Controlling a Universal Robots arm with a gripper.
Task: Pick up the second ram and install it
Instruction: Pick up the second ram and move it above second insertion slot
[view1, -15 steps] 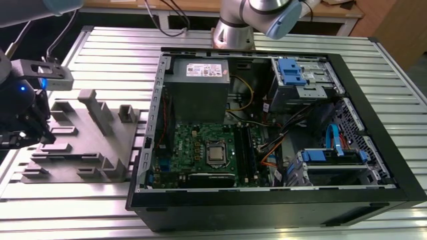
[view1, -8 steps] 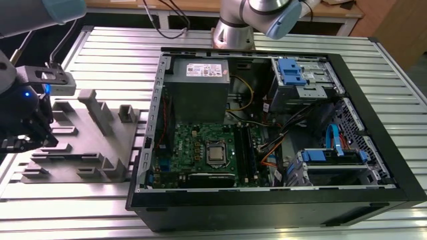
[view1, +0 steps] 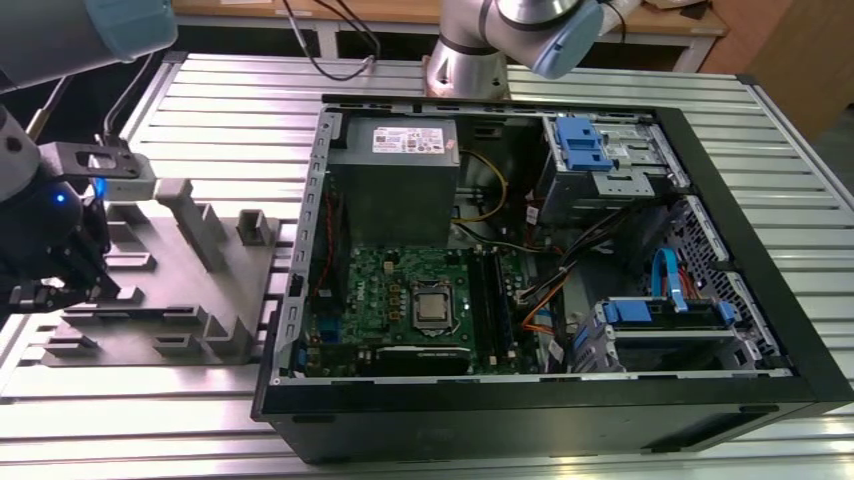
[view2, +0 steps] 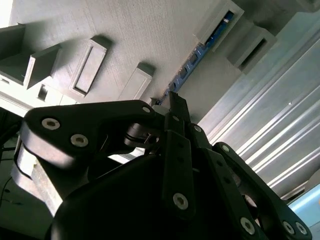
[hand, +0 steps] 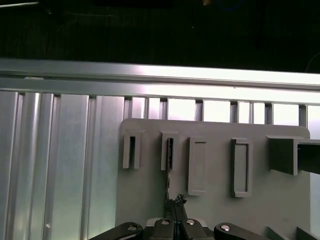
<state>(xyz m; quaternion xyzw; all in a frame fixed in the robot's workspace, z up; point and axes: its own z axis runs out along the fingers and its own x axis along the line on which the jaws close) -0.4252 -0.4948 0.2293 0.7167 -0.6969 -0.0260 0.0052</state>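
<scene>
The second ram (view2: 200, 52) is a thin dark blue strip standing on edge in a slot of the grey holder plate (view2: 125, 35). In the first wrist view the ram (hand: 169, 170) is seen edge-on, running from a slot down to my fingertips. My gripper (view2: 175, 107) (hand: 175, 202) has its black fingers drawn together on nothing, close to the ram's near end. In the exterior view the gripper (view1: 60, 290) hangs over the holder plate (view1: 200, 280) at the exterior view's left. The green motherboard (view1: 400, 300) with its black slot rails (view1: 494, 300) lies inside the open computer case.
The open black computer case (view1: 747, 300) fills the exterior view's middle and right, with a power supply (view1: 400, 170), blue drive cages (view1: 587, 145) and cables. The holder plate has raised grey blocks (view1: 200, 225). Everything rests on a ribbed aluminium table (view1: 227, 90).
</scene>
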